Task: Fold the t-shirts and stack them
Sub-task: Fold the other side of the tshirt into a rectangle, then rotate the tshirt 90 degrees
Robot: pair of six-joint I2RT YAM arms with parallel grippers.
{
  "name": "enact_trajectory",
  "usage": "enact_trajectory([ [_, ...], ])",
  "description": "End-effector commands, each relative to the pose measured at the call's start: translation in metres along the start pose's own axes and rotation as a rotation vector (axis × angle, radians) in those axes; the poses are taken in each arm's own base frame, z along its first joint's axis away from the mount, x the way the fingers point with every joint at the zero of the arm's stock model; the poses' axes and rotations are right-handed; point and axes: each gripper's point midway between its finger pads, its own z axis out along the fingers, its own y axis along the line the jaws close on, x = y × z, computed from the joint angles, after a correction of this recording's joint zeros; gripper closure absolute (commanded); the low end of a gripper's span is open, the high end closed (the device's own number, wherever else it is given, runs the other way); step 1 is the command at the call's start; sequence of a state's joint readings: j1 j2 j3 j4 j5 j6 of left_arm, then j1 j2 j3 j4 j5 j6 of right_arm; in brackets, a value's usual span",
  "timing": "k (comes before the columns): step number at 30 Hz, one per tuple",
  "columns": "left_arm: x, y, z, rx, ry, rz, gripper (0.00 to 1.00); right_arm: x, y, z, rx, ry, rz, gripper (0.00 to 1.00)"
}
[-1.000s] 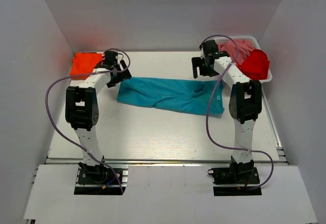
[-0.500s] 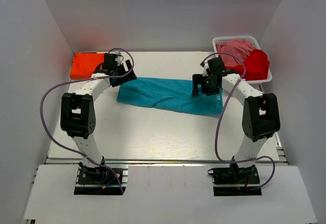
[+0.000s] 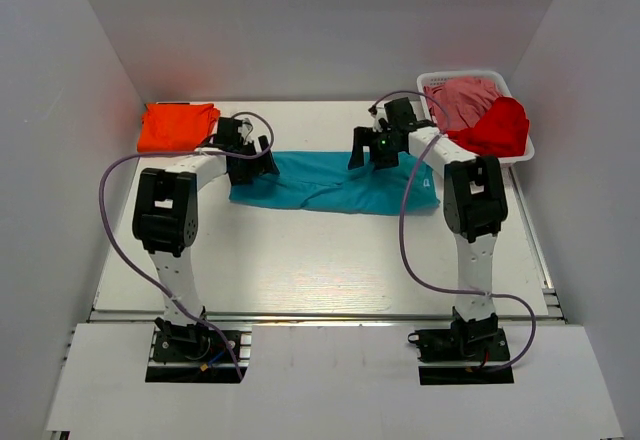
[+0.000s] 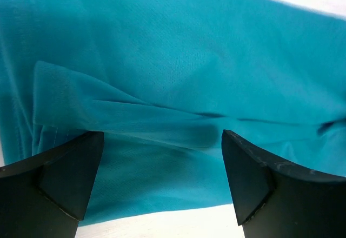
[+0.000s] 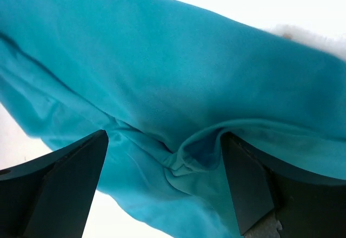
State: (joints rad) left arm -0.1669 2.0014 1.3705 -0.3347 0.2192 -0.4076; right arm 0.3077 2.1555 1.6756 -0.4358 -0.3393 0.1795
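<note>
A teal t-shirt (image 3: 335, 185), folded into a long strip, lies across the middle of the table. My left gripper (image 3: 254, 166) hovers over its left end, open; in the left wrist view the left gripper (image 4: 162, 181) has its jaws wide apart over a fold of the teal t-shirt (image 4: 178, 59) near its edge. My right gripper (image 3: 373, 154) stands open over the strip's far edge, right of centre; the right wrist view shows the right gripper (image 5: 162, 186) straddling a bunched wrinkle of the teal t-shirt (image 5: 189, 86). An orange t-shirt (image 3: 177, 125) lies folded at the back left.
A white basket (image 3: 432, 80) at the back right holds a pink t-shirt (image 3: 465, 95) and a red t-shirt (image 3: 497, 127). White walls close in the table on three sides. Purple cables loop beside both arms.
Both arms have swung inward and down onto the teal shirt: the left gripper to its left end, the right gripper leftward along its far edge. Both jaws stayed open.
</note>
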Motion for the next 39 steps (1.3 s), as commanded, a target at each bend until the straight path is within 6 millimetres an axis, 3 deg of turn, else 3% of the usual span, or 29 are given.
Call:
enact_trajectory([
  [1,0.025,0.006,-0.003,-0.015,0.06,0.002,0.0,-0.018,-0.003,0.011,0.012,-0.036,0.035,0.1],
  [3,0.039,0.021,-0.01,-0.086,0.086,-0.007,0.0,-0.003,-0.012,0.025,0.034,0.005,0.051,0.1],
  [4,0.069,0.037,-0.016,-0.144,0.157,-0.033,0.0,0.002,-0.014,0.029,0.046,0.019,0.06,0.1],
  [6,0.092,0.043,-0.032,-0.183,0.186,-0.064,0.0,0.013,-0.024,0.044,0.071,0.056,0.066,0.1],
  [7,0.127,0.056,-0.039,-0.217,0.256,-0.09,0.0,0.023,-0.023,0.048,0.077,0.091,0.071,0.1],
  [9,0.156,0.048,-0.057,-0.176,0.302,-0.116,0.0,0.03,-0.027,0.061,0.077,0.115,0.085,0.1],
  [10,0.198,0.039,-0.068,-0.118,0.406,-0.127,0.0,0.024,-0.021,0.063,0.051,0.106,0.084,0.1],
  [12,0.234,0.025,-0.084,-0.04,0.492,-0.124,0.0,0.028,-0.011,0.079,-0.007,0.128,0.089,0.1],
  [13,0.267,0.017,-0.098,-0.005,0.563,-0.101,0.0,0.005,0.004,0.08,-0.036,0.079,0.051,0.1],
  [14,0.288,0.005,-0.112,0.058,0.643,-0.102,0.0,0.005,0.014,0.09,-0.083,0.08,0.029,0.1],
  [15,0.312,0.005,-0.124,0.071,0.717,-0.087,0.0,0.011,0.021,0.102,-0.105,0.097,0.021,0.1],
  [16,0.336,-0.009,-0.14,0.142,0.811,-0.028,0.0,-0.013,0.033,0.106,-0.14,0.044,-0.017,0.1],
  [19,0.371,-0.034,-0.173,0.3,0.976,0.071,0.0,-0.038,0.064,0.121,-0.234,-0.031,-0.091,0.1],
  [20,0.375,-0.034,-0.178,0.286,1.003,0.108,0.0,-0.049,0.069,0.123,-0.249,-0.073,-0.116,0.1],
  [23,0.36,-0.054,-0.176,0.309,0.96,0.298,0.0,-0.076,0.08,0.111,-0.25,-0.154,-0.153,0.1],
  [26,0.346,-0.078,-0.168,0.347,0.924,0.407,0.0,-0.101,0.084,0.083,-0.193,-0.23,-0.225,0.1],
  [29,0.325,-0.12,-0.157,0.481,0.803,0.475,0.0,-0.121,0.105,0.044,-0.185,-0.299,-0.298,0.1],
  [30,0.314,-0.152,-0.16,0.618,0.749,0.51,0.0,-0.118,0.104,0.041,-0.177,-0.285,-0.301,0.1],
  [33,0.302,-0.194,-0.178,0.813,0.664,0.573,0.0,-0.132,0.114,0.019,-0.124,-0.322,-0.351,0.1],
  [36,0.283,-0.198,-0.178,0.743,0.564,0.641,0.0,-0.126,0.114,0.006,-0.09,-0.308,-0.333,0.1],
  [39,0.28,-0.191,-0.182,0.702,0.545,0.646,0.0,-0.119,0.12,-0.01,-0.083,-0.303,-0.326,0.1],
])
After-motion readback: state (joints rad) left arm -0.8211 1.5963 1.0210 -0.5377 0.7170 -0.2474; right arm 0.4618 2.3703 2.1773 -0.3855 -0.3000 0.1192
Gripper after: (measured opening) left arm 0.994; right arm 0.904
